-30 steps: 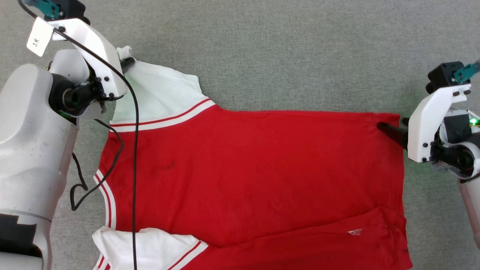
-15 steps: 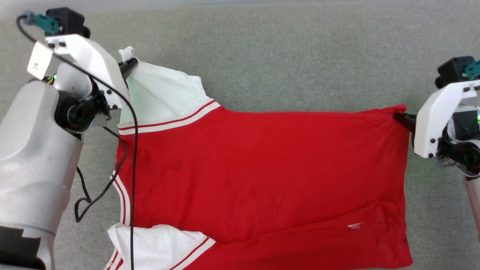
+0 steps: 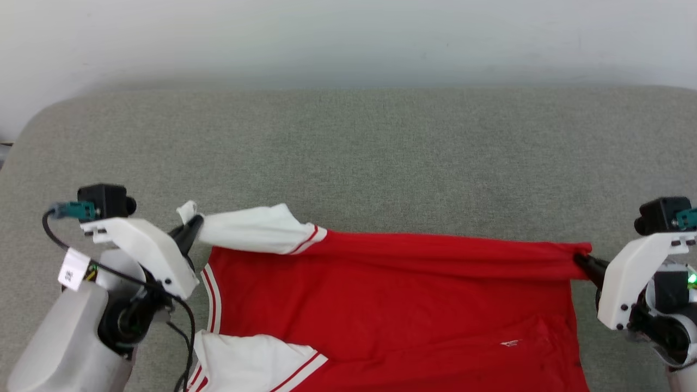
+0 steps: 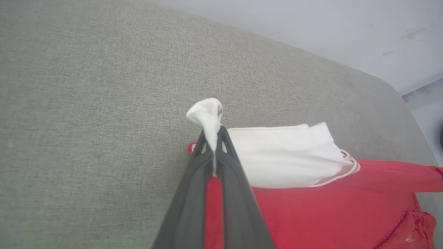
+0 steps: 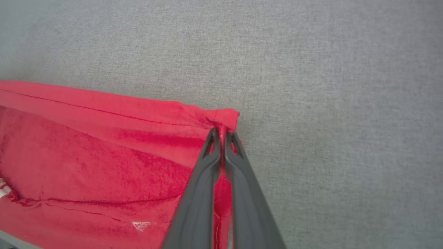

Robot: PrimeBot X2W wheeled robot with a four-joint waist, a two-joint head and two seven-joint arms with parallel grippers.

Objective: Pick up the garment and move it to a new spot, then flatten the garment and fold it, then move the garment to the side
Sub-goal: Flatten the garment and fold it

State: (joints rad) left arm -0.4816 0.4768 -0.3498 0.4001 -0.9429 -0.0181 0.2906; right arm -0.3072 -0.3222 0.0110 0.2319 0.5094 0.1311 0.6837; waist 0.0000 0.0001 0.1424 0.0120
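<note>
Left gripper [image 3: 190,231] is clamped on the tip of one white sleeve [image 3: 256,231] of the garment [image 3: 392,305]. In the left wrist view its fingers [image 4: 193,197] are pressed together, with a nub of white cloth poking out past the tips. Right gripper [image 3: 582,263] is closed on the red corner at the opposite end. In the right wrist view both fingers [image 5: 200,193] meet, with red cloth bunched at the tips.

Garment's far edge runs nearly straight and taut between the two grippers, the left at the sleeve end and the right at the hem end. Red body spreads from that edge toward the robot and runs off the bottom of the head view. The stretched edge is clear of the surface.

Red-and-white striped trim [image 3: 209,299] curves down the left side just beside the left gripper. Second white sleeve [image 3: 239,354] lies below it, near the bottom edge. Small white mark [image 3: 510,343] sits on the red cloth toward the right end, with creases around it.

Garment sits on a grey fabric surface [image 3: 348,163] with a rounded far left corner. Pale wall [image 3: 348,38] is behind it. Black cable [image 3: 188,326] and white tag [image 3: 72,270] hang off the left wrist. Green light [image 3: 691,279] glows on the right wrist.
</note>
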